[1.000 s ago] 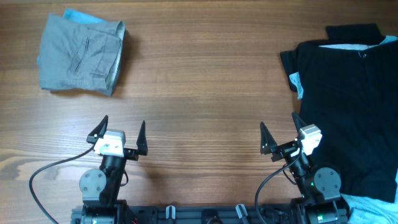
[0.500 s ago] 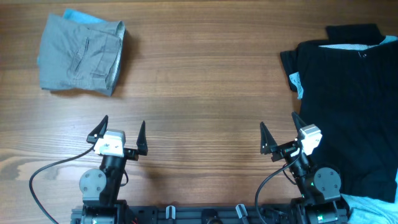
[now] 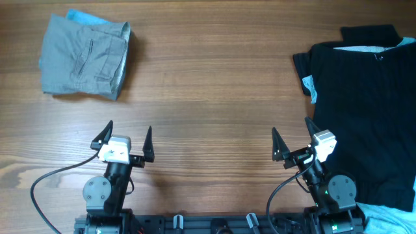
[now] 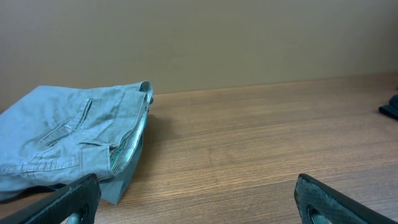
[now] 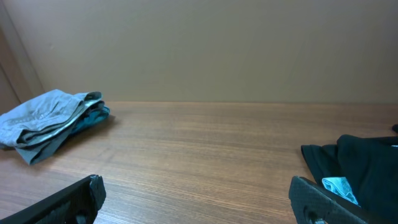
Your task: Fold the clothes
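A black shirt (image 3: 367, 104) lies spread flat at the right side of the table, with a light blue cloth (image 3: 312, 88) showing at its left edge; its edge also shows in the right wrist view (image 5: 360, 168). Folded grey shorts (image 3: 84, 55) lie at the far left, on top of a light blue garment; they also show in the left wrist view (image 4: 68, 137) and the right wrist view (image 5: 50, 121). My left gripper (image 3: 125, 144) is open and empty near the front edge. My right gripper (image 3: 294, 142) is open and empty, just left of the black shirt.
The wooden table (image 3: 214, 84) runs between the two piles. A light blue cloth (image 3: 387, 214) shows at the front right corner under the shirt. A beige wall (image 4: 199, 37) stands behind the table.
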Available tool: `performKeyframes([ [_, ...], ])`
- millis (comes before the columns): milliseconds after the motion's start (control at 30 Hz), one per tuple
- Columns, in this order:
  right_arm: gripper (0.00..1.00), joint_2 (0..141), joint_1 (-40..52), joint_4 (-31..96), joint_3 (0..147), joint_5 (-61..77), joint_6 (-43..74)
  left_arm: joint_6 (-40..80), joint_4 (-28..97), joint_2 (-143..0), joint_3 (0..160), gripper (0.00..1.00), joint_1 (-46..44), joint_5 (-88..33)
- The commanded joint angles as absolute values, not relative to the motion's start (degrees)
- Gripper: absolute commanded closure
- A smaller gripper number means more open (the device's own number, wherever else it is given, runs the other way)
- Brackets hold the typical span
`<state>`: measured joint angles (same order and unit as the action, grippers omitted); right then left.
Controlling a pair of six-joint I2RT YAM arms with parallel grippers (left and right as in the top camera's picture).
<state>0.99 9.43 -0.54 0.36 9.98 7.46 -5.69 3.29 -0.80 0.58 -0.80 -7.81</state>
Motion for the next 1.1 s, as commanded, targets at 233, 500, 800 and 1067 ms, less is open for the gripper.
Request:
performKeyframes([
  [233, 0.00, 0.82, 9.13, -0.27, 4.01, 16.23, 15.59, -2.07, -4.08, -0.75, 1.06, 0.00, -0.51, -16.60],
  [500, 0.00, 12.23, 9.13, 15.07, 23.16, 17.85, 14.81, 1.17, 7.75, -5.50, 16.36, 0.00, -0.51, -8.69],
  [800, 0.00, 45.80, 9.13, 35.62, 48.84, 17.85, 13.04, 3.77, 23.68, -27.46, 38.39, 0.00, -0.51, -6.42],
  [1067, 0.01, 74.54, 9.13, 48.80, 68.64, 18.13, 3.18, 8.21, 32.01, -48.60, 53.08, 0.00, -0.51, -14.83],
])
